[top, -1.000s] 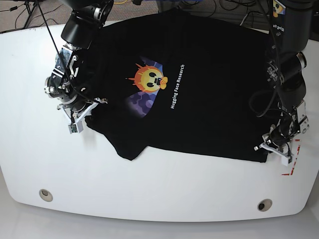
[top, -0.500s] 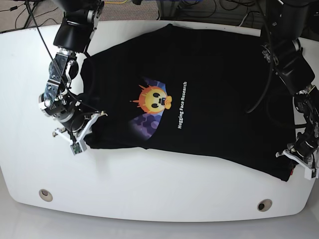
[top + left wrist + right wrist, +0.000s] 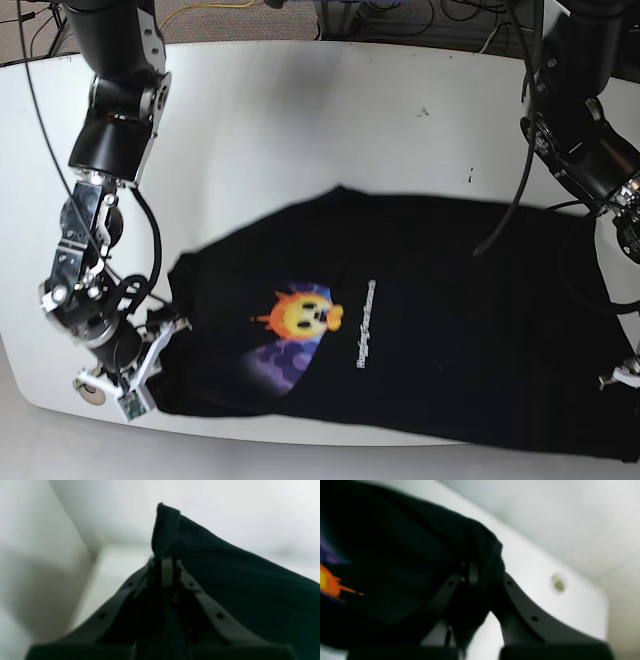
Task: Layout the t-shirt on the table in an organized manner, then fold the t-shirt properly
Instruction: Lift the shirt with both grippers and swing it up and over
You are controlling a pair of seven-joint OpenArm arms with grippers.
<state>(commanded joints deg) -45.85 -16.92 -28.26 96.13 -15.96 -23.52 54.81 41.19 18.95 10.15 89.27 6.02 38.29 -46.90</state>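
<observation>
Blurrily, both hands pinch the t-shirt [image 3: 420, 320]; its lower edge overhangs the table [image 3: 300, 120].

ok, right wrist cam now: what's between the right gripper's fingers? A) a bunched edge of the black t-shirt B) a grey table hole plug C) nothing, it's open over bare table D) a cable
A. In the right wrist view the right gripper is closed on a bunched fold of the black t-shirt, with the white table and one of its round holes beyond it.
</observation>
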